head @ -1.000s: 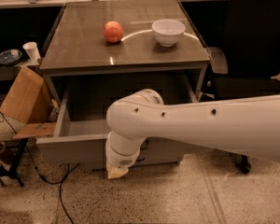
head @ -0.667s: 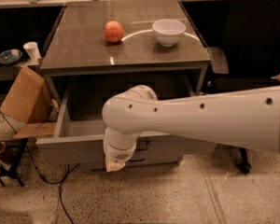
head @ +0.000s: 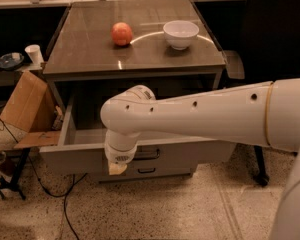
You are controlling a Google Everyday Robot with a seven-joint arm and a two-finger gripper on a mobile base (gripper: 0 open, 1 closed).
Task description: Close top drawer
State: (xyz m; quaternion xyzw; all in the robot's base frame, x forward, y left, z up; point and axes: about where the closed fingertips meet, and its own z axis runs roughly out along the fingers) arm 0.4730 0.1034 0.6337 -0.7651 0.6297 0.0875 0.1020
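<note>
Speckled floor runs under a grey cabinet in a dim workroom, with benches behind; far to the left of the gripper a cardboard box leans by the cabinet's side, and a white cup stands on a low shelf above and left of it. Up and beyond the gripper, on the cabinet top, sit a red fruit and, further right, a white bowl; well off to the right stands a black chair.

The top drawer is pulled well out of the cabinet toward the camera; its grey front runs left to right, right behind the gripper. The white arm reaches in from the right across the open drawer; its wrist turns down over the front edge, so the gripper hangs against the outer face of the front, just left of the black handle. Whether it touches the panel, and whether it is set wide or narrow, I cannot tell; it holds nothing that shows.

Judging by this, the closing is not yet done; the drawer's travel lies straight away from the gripper, into the cabinet, at right angles to the front's long axis. A push left of centre could skew the drawer on its runners; a lower drawer below the gripper should be left alone.
</note>
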